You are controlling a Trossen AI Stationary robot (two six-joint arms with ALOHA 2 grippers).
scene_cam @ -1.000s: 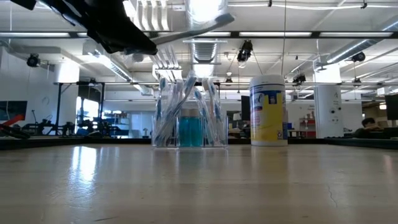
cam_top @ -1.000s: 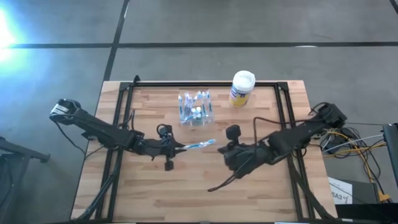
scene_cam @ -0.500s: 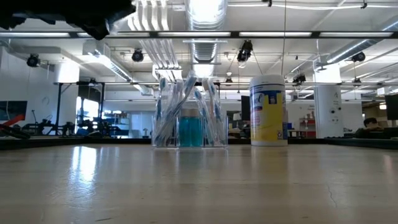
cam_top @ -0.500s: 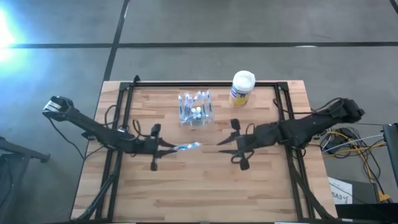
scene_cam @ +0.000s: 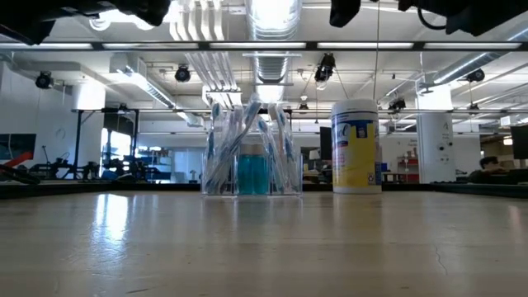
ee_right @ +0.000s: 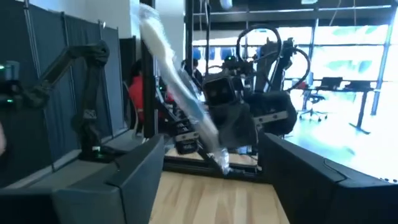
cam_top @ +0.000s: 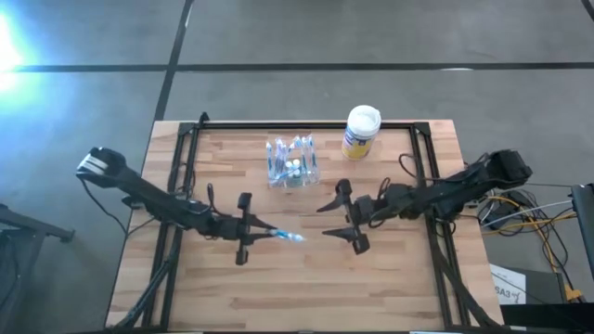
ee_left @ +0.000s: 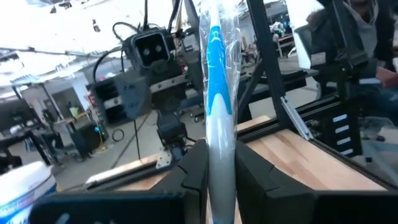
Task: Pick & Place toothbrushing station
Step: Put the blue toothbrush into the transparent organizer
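The toothbrushing station [cam_top: 292,163] is a clear holder with several wrapped brushes, standing on its base at the table's far middle; the low view shows the station [scene_cam: 252,153] upright. My left gripper [cam_top: 259,229] hovers near the table's middle, shut on a blue-and-white toothbrush [cam_top: 281,235] in a clear wrapper. My right gripper [cam_top: 324,219] faces it from the right, open, a short gap beyond the brush tip. In the right wrist view the toothbrush [ee_right: 177,87] stands ahead of the wide-set fingers of my right gripper [ee_right: 211,149]. My left gripper pinches the wrapped toothbrush at its white handle end [ee_left: 221,146] between its two fingers. The fingers lie about level, pointing toward the table's right, and the brush runs on ahead in line with them. The brush is lifted clear of the table.
A yellow-and-blue canister with a white lid [cam_top: 361,131] stands at the far right of the station, also seen as the canister [scene_cam: 356,147] in the low view. A black frame rail [cam_top: 306,125] borders the wooden table [cam_top: 306,288].
My right gripper has opened wide and turned to face the brush. My left gripper, still shut on the toothbrush, has drifted a little toward the near edge, and the brush now slants slightly toward the near edge instead of the far one.
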